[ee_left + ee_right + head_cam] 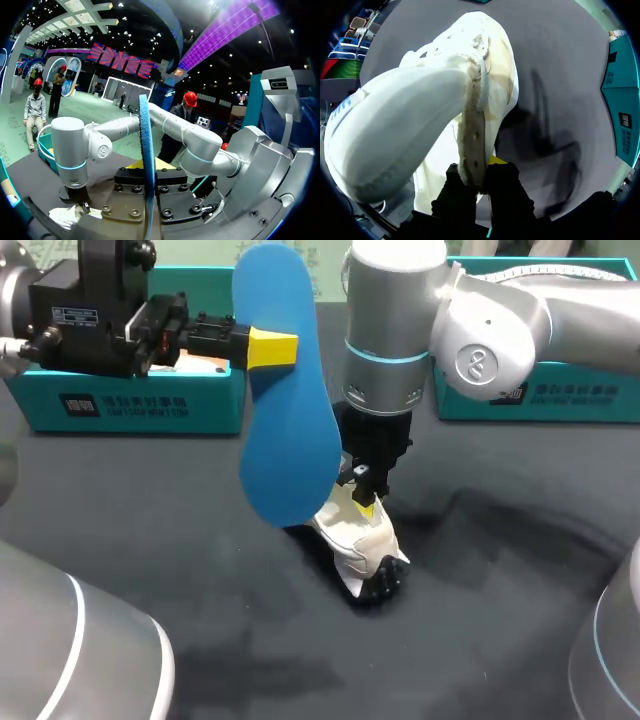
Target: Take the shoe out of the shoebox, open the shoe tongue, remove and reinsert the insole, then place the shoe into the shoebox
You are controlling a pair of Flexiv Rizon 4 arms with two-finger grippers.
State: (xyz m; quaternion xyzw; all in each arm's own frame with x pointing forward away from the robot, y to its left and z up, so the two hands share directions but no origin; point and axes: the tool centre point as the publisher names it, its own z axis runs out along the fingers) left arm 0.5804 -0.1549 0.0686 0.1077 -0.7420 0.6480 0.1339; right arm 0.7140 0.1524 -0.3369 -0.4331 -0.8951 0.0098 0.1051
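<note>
Blue insole (285, 420) is held on edge above the counter (480, 620), clamped in left pincer (270, 348), nr shoebox (130, 405) at far-left edge. White shoe (365, 540), at counter's mid, is gripped by its lace edge in right pincer (365, 502).

Blue insole (285, 390) aloft — white shoe (366, 542) below.

Our right arm (470, 320) was silver-grey and rounded, with a thin cyan ring — our left gripper (272, 348) black, screw-studded, yellow-tipped, with a white label.
</note>
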